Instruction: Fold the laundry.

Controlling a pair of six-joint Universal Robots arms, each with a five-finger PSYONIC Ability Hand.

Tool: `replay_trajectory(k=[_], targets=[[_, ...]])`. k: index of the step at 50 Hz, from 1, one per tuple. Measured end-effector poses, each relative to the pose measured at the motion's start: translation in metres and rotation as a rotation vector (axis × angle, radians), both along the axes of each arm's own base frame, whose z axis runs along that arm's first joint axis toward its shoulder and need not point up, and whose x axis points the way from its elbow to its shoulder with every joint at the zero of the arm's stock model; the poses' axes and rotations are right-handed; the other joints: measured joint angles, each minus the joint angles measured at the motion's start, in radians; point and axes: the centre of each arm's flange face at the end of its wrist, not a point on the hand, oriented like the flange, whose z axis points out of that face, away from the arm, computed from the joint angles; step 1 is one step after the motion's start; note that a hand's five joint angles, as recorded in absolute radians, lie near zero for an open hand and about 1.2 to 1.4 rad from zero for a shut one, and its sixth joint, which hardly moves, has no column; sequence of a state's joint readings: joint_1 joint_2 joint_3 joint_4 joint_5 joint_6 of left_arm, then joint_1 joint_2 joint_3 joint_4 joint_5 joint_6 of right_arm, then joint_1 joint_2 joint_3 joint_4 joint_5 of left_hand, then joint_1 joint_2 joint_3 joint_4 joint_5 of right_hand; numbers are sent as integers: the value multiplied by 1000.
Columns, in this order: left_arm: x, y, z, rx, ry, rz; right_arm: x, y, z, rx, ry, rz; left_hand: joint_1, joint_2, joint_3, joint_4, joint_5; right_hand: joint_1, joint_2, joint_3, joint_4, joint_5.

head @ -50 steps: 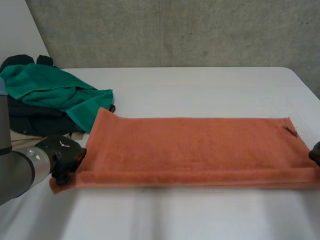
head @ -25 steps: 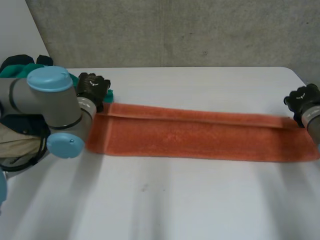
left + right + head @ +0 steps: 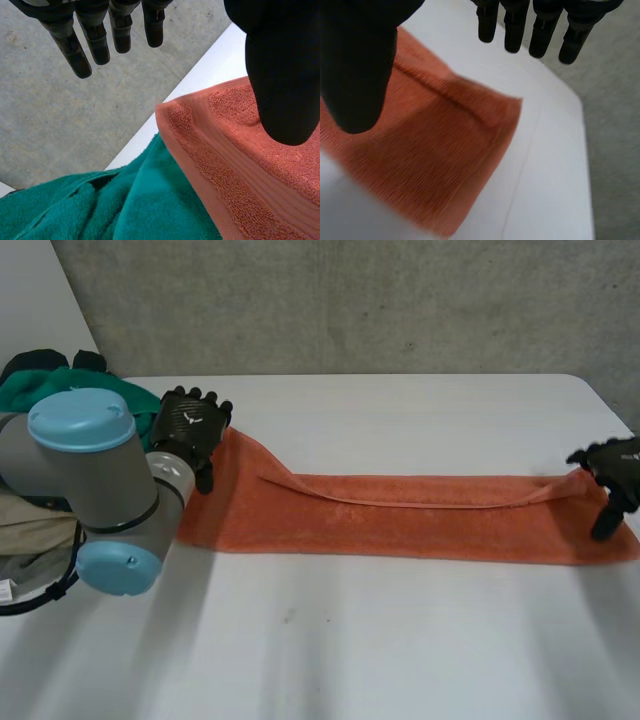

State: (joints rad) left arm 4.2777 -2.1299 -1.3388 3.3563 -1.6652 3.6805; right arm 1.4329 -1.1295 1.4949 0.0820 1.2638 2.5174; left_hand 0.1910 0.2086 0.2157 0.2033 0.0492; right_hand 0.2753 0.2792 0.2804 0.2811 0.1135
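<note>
Orange towel [image 3: 400,522] lies between left robot hand [image 3: 190,427] and right robot hand [image 3: 614,466].

I see a white table [image 3: 400,410] with a rounded far-right corner. Behind it lies a rough grey concrete floor [image 3: 350,300], and a paler, smooth panel [image 3: 30,300] stands at the far left. Past the table's edge, my wrist cameras show a mottled grey concrete floor [image 3: 60,125]. The light is soft and even.
</note>
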Motion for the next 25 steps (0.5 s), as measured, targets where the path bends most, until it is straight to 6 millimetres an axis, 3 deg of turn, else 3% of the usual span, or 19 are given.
replay_trajectory(k=[4,9,17,25], targets=[[-3,-2,0,-18,9,-33,-8,-3,-2,-11,-30,27,0,0,0,0,0,2,3,4,6,-4],[-14,-12,-3,-57,28,-109,-11,-20,-4,-69,-41,57,0,0,0,0,0,1,-12,-21,-21,-53],[-34,-46,-29,-115,50,-220,6,-54,-25,-142,-40,120,0,0,0,0,0,1,-12,-21,-21,-53],[-35,-87,-60,-136,55,-200,21,-78,-46,-171,-40,151,0,0,0,0,0,2,-10,-18,-19,-42]])
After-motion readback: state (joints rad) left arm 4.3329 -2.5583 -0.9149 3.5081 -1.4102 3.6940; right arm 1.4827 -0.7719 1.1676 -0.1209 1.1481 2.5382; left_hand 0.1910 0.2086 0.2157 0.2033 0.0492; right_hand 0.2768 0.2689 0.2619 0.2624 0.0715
